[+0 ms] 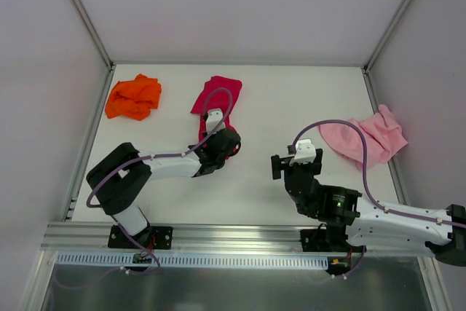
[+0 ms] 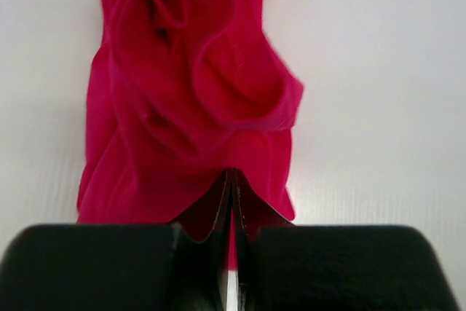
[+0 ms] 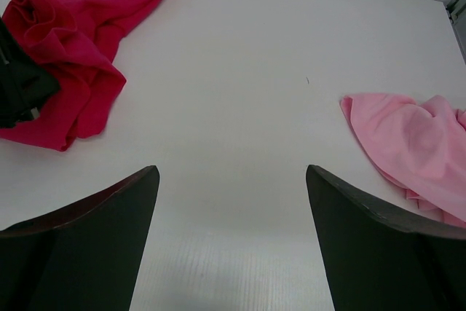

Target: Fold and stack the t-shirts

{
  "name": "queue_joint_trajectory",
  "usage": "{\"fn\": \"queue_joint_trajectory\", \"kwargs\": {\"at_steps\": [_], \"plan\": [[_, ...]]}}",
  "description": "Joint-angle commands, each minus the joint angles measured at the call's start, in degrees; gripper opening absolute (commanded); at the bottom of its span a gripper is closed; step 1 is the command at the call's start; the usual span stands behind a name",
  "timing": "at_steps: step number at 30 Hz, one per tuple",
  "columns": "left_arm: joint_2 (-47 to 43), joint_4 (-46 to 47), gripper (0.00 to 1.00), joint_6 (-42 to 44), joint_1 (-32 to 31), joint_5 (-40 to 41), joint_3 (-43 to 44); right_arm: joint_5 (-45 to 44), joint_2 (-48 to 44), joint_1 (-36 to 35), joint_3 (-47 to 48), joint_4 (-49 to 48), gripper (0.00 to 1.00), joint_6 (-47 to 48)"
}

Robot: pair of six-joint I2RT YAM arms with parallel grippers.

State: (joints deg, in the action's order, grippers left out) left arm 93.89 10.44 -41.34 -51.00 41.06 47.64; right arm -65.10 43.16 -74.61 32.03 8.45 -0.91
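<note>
From the overhead view I see three t-shirts, all crumpled and well apart from one another. The orange t-shirt (image 1: 133, 97) lies bunched near the far left corner of the desk (image 1: 291, 92). The pink t-shirt (image 1: 368, 136) (image 3: 415, 143) sits against the right edge, about midway along it. The crimson t-shirt (image 1: 216, 100) (image 2: 189, 92) (image 3: 80, 34) stretches in a long rumpled strip from the far edge toward the middle, left of centre.

My left arm (image 1: 167, 165) reaches diagonally across the desk to the near end of that strip. On the left wrist view the left jaws are pressed together, empty, above the crimson cloth at its near edge, with the rest of the shirt gathered in ruffles beyond them. From above, the wrist hides that end of the shirt, and its purple cable (image 1: 216, 89) loops over the cloth.

My right arm (image 1: 393, 216) comes in from the near right corner. The right jaws are spread wide and hold nothing; below them is bare desk, between the crimson shirt on their left and the pink one on their right. The right arm's purple cable (image 1: 360, 147) arcs across the near left part of the pink shirt in the overhead view.
</note>
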Motion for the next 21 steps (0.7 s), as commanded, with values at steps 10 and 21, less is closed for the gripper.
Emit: {"fn": "queue_joint_trajectory", "kwargs": {"at_steps": [10,21], "plan": [[7.89,-2.00,0.00,6.80,3.53,3.41,13.36,-1.26,1.05,-0.19,0.14,-1.24,0.88,-1.29],[12.37,-6.04,0.00,11.10,11.80,-2.38,24.60,0.41,2.28,-0.19,0.40,-1.51,0.88,-0.50]]}}
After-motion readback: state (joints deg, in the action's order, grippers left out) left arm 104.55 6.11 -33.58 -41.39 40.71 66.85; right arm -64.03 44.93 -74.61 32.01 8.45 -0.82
